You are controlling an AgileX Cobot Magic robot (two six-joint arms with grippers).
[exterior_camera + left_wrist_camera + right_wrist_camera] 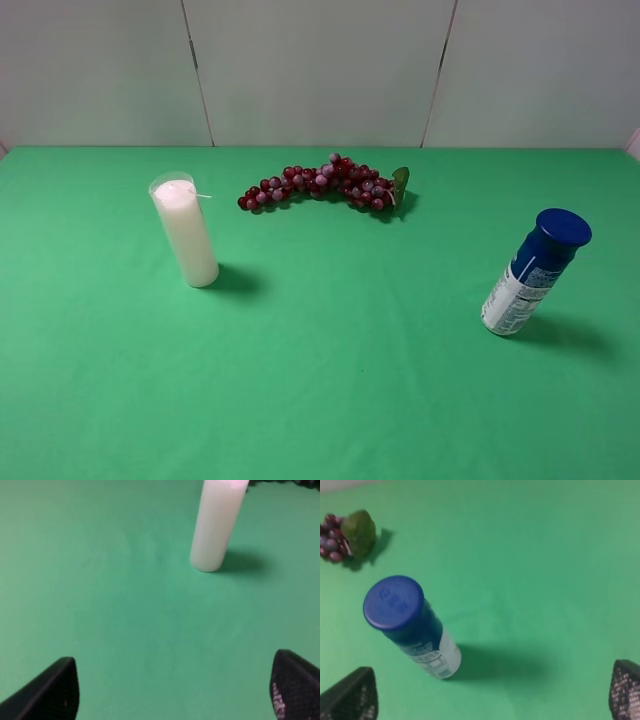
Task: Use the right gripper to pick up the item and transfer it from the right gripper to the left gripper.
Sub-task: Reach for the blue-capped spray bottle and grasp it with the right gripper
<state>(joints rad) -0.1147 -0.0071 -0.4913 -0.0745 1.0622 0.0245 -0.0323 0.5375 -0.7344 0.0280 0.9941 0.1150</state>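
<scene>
From the high camera, the spray can stands upright on the right of the green table, well apart from the candle and the grapes; no arm shows there. The left wrist view shows the left gripper spread wide and empty, facing the candle. The right wrist view shows the right gripper also spread and empty above the can, which sits nearer one finger. The pick looks not yet begun; next, the right gripper should centre on the can, descend, and close on its body.
</scene>
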